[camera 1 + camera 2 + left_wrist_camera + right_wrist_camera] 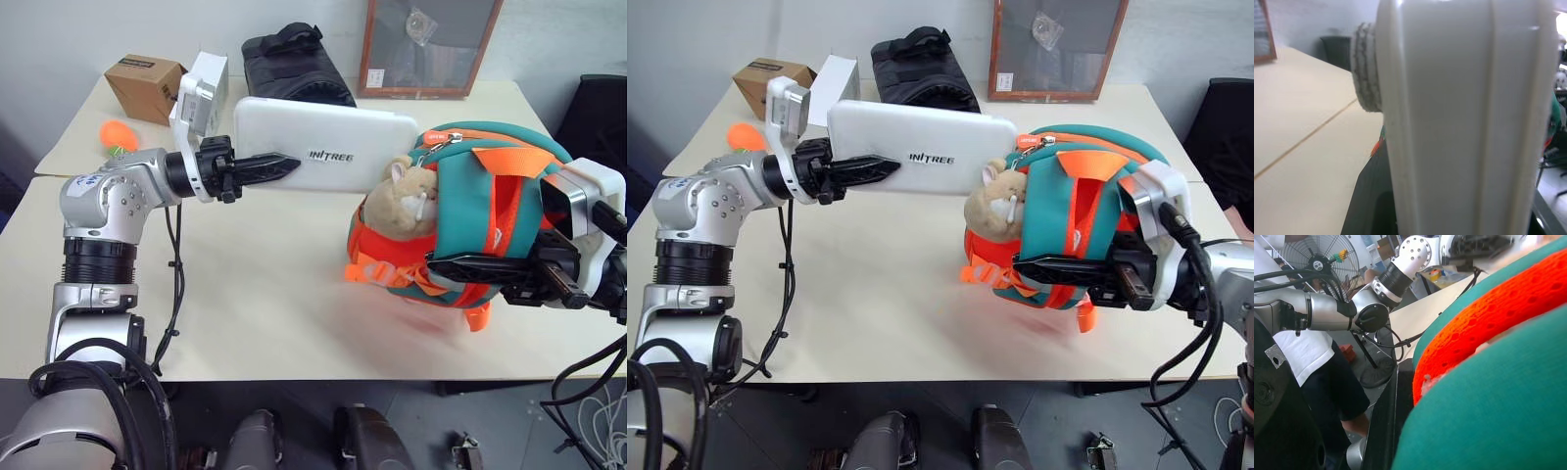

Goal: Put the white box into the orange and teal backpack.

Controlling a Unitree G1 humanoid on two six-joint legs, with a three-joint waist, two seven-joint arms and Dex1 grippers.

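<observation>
Head stereo pair looks fwd and down over the tabletop (265,294); both eyes share the same scene, right eye offset a bit sideways. White box (328,145) and orange and teal backpack (470,215) sit mid-frame in both, arms coming in from either side. Left wrist cam is v. close, pressed up along the box edge (1464,122), table stretching beyond. Right wrist cam sits right against backpack fabric (1498,396), facing across to the left arm (1352,308) and a person (1312,367) standing off-table.

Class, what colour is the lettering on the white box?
Dark grey lettering on the white box, clearest in the right eye view.
</observation>
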